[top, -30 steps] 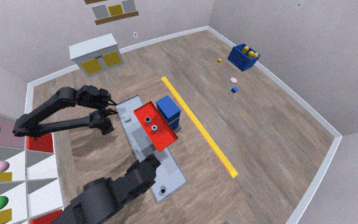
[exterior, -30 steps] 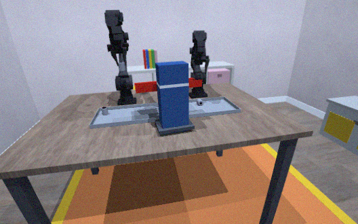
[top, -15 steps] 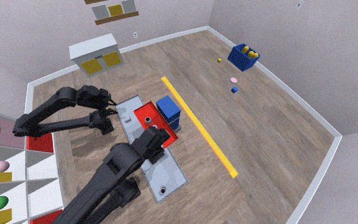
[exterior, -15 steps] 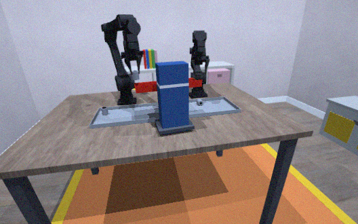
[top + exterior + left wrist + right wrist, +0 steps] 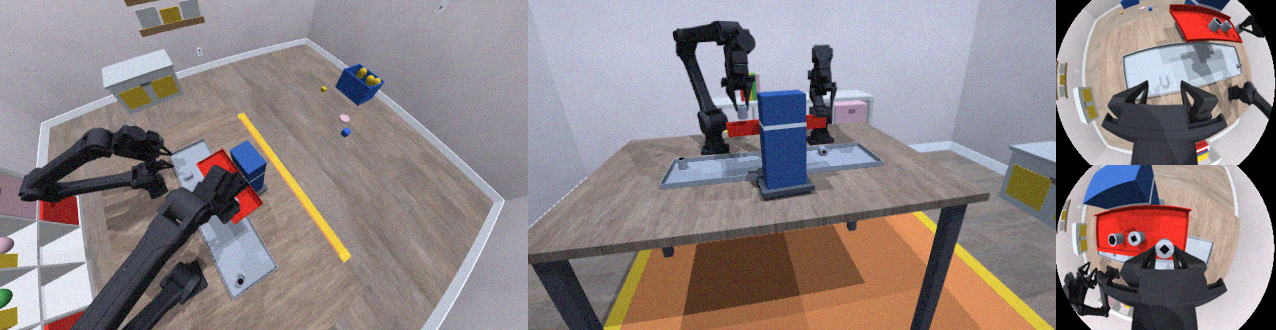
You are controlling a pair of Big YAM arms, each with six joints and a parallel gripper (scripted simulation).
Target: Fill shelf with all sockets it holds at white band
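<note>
Above the red shelf [image 5: 254, 202] [image 5: 742, 128] [image 5: 1200, 27] [image 5: 1156, 220], the right arm [image 5: 165, 225] [image 5: 737, 55] [image 5: 1170, 286] apparently points its fingers [image 5: 748, 102] downward.

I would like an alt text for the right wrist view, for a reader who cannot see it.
The right tool grips a grey socket above a red shelf. Two more sockets lie or stand on it, left of the gripped one; behind rises a blue post.

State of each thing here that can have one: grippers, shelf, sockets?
left gripper: open, holding nothing
right gripper: closed on a socket
held socket: in the fingers, above the shelf
shelf: on the post, about at the white band
two shelf sockets: standing inside the rim
near-left tray socket: lying on its side
other tray socket: upright
</note>
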